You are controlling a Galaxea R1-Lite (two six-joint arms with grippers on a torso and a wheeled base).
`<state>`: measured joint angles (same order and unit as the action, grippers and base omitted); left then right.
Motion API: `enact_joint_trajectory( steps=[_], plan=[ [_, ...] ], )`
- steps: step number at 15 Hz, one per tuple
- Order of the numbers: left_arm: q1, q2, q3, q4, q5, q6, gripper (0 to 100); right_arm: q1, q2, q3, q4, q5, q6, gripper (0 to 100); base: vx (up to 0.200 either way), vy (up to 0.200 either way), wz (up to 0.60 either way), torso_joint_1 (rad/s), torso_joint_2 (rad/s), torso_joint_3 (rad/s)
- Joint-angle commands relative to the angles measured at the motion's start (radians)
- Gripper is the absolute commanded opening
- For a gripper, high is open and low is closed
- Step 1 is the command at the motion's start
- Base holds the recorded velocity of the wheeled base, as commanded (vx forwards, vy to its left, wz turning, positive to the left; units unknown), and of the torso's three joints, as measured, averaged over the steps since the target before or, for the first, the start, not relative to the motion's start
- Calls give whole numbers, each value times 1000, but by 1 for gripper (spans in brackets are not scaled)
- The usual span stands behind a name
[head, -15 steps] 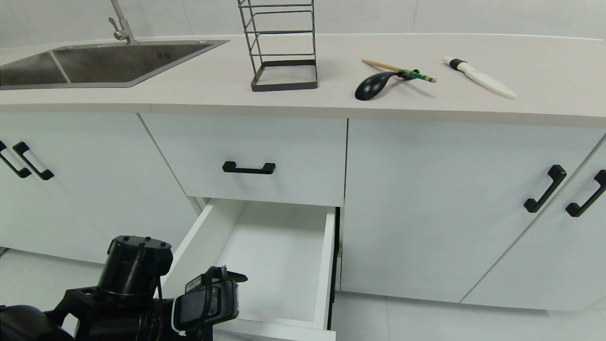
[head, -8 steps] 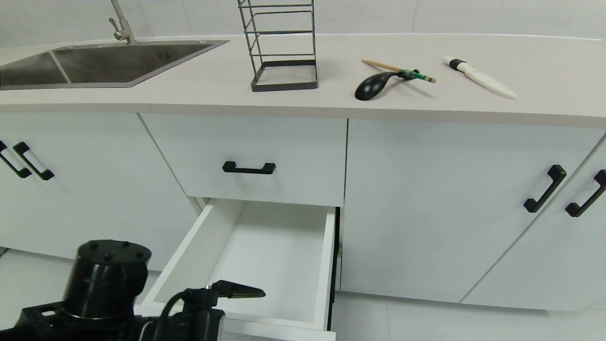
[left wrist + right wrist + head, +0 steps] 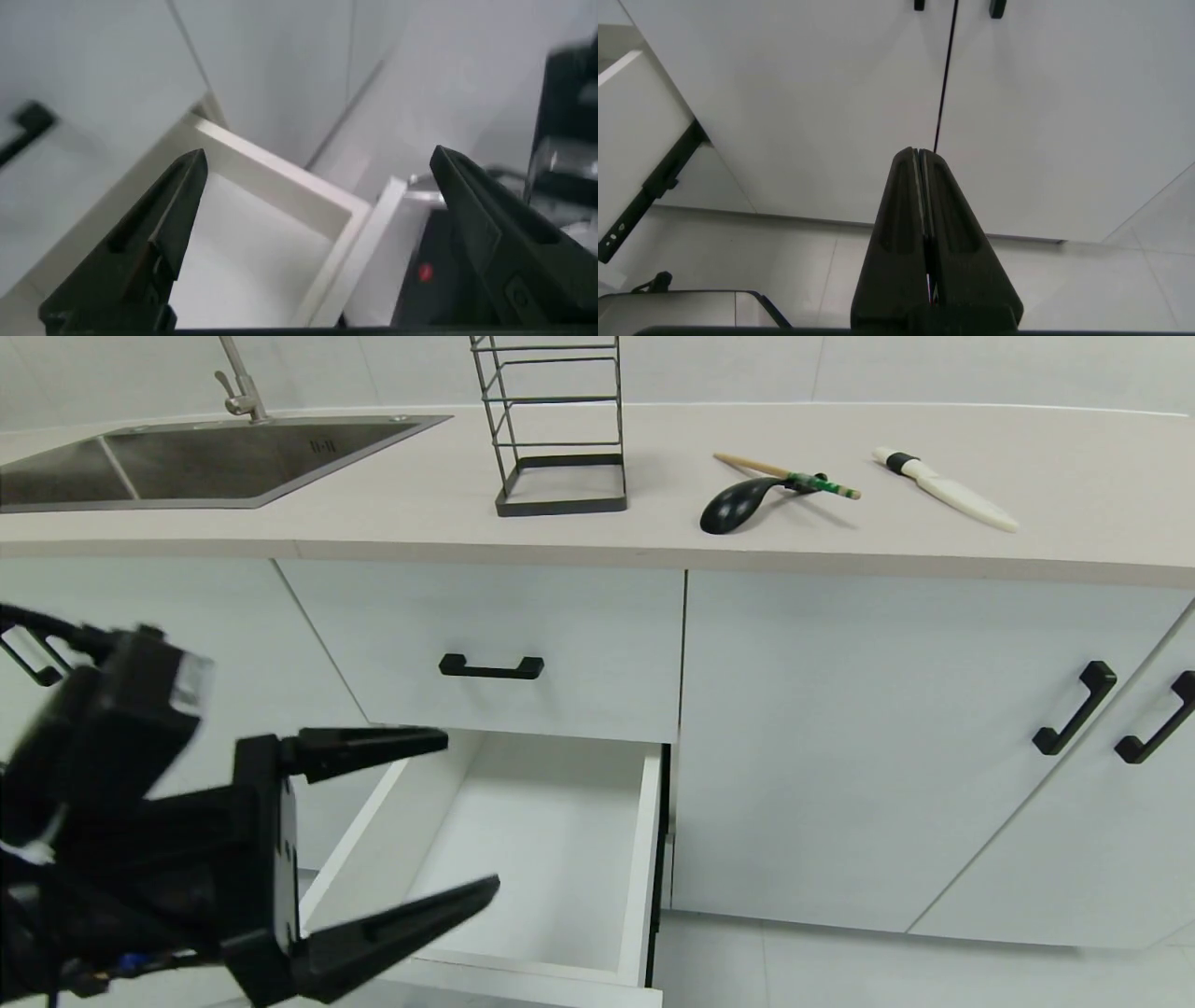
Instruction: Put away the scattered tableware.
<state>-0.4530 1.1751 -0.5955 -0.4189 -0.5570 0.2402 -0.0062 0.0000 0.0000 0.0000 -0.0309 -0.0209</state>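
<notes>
Black spoon, tan chopsticks with green banded ends, white knife with a black band, pale beige counter; white drawer, dark grey rack.

A pale countertop spans the upper frame. Upper left, a steel sink; upper centre, a dark wire rack; right of it, a black spoon touching chopsticks, then a white knife.

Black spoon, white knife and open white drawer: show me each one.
Black plastic spoon (image 3: 726,513): head view, on its bowl.
White knife with black band (image 3: 957,495): head view, on the long white part.
Open white drawer (image 3: 644,859): head view, on its right side wall.
</notes>
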Motion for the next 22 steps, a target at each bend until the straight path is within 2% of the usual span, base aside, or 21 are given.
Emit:
enact_joint_trajectory(
  steps=[1, 2, 4, 5, 6, 7, 9, 11, 12, 13, 14, 15, 17, 18, 19, 20, 21, 22],
  plan=[
    [11, -114, -121, -4, -15, -128, 100, 0, 2, 0, 0, 0, -1, 0, 0, 0, 0, 0, 0, 0],
    [11, -134, -121, -4, -20, -150, 100, 0, 0, 0, 0, 0, -1, 0, 0, 0, 0, 0, 0, 0],
    [16, -246, -70, 5, -17, -243, 100, 0, 0, 0, 0, 0, -1, 0, 0, 0, 0, 0, 0, 0],
    [27, -287, -32, 6, -11, -263, 100, 0, 0, 0, 0, 0, -1, 0, 0, 0, 0, 0, 0, 0],
    [40, -302, -1, 2, 3, -266, 100, 0, 0, 0, 0, 0, -1, 0, 0, 0, 0, 0, 0, 0],
    [59, -325, 59, -4, 17, -263, 100, 0, 0, 0, 0, 0, -1, 0, 0, 0, 0, 0, 0, 0],
    [62, -443, 223, -20, 11, -248, 100, 0, 0, 0, 0, 0, -1, 0, 0, 0, 0, 0, 0, 0],
    [59, -565, 345, -12, 11, -199, 100, 0, 0, 0, 0, 0, -1, 0, 0, 0, 0, 0, 0, 0],
    [69, -624, 398, -11, 43, -205, 100, 0, 0, 0, 0, 0, -1, 0, 0, 0, 0, 0, 0, 0],
    [88, -655, 428, -8, 101, -211, 100, 0, 2, 0, 0, 6, -8, 0, 0, 0, 0, 0, 0, 0],
    [112, -695, 468, -3, 193, -211, 100, 0, 2, 0, 0, 22, -8, 0, 0, 0, 0, 0, 0, 0],
    [114, -750, 503, 14, 238, -211, 100, 0, 2, 0, 0, 20, -1, 0, 0, 0, 0, 0, 0, 0],
    [117, -848, 539, 88, 247, -210, 100, 0, 2, 0, 0, 20, -1, 0, 0, 0, 0, 0, 0, 0],
    [117, -951, 573, 172, 247, -200, 100, 0, 2, 0, 0, 20, -2, 0, 0, 0, 0, 0, 0, 0],
    [117, -1031, 583, 262, 247, -171, 100, 0, 0, 0, 0, 22, -5, 0, 0, 0, 0, 0, 0, 0],
    [117, -1115, 580, 361, 249, -164, 100, 0, 2, 0, 0, 23, -7, 0, 0, 0, 0, 0, 0, 0],
    [120, -1161, 582, 408, 252, -167, 100, 0, 2, 0, 0, 23, -7, 0, 0, 0, 0, 0, 0, 0],
    [152, -1175, 571, 430, 255, -173, 100, 0, 2, 0, 0, 23, -7, 0, 0, 0, 0, 0, 0, 0]
  ],
)
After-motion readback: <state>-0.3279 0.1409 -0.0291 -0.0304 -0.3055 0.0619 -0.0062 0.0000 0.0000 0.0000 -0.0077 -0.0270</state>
